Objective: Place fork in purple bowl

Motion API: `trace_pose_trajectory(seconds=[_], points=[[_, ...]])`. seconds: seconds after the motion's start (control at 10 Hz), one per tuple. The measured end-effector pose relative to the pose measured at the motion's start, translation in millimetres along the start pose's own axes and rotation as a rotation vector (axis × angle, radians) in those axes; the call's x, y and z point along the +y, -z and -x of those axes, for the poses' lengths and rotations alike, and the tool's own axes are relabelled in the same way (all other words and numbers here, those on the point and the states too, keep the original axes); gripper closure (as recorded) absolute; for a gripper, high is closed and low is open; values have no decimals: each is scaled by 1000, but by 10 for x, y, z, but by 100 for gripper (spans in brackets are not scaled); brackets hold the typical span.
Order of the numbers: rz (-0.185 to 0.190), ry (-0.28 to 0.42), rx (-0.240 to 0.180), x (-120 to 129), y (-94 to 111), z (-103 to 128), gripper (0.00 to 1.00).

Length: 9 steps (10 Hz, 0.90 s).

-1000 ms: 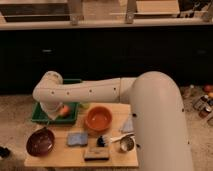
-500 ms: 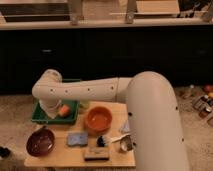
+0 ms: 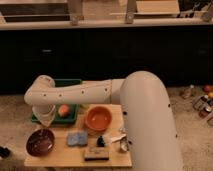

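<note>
The purple bowl [image 3: 40, 141] sits at the front left corner of the small wooden table [image 3: 60, 154]. My arm reaches from the right across to the left and bends down at the wrist. My gripper [image 3: 45, 118] hangs just above and behind the purple bowl, in front of the green tray's left end. I cannot make out the fork: it does not show on the table or in the bowl, and I cannot tell whether it is in the gripper.
A green tray [image 3: 54, 119] with an orange round thing [image 3: 63, 110] stands at the back left. On the table are an orange bowl [image 3: 97, 118], a blue sponge [image 3: 76, 138], a brown block [image 3: 96, 153] and a small metal cup [image 3: 123, 146]. Bottles [image 3: 200, 102] stand on the floor at right.
The arm's wrist end has shifted a little to the left and forward, bringing the gripper lower and closer over the purple bowl. The things on the table have not moved.
</note>
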Motion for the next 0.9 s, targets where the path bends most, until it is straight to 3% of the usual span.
trace_pose_trajectory(seconds=[0.9], points=[[32, 116, -80, -67, -162, 469, 100]])
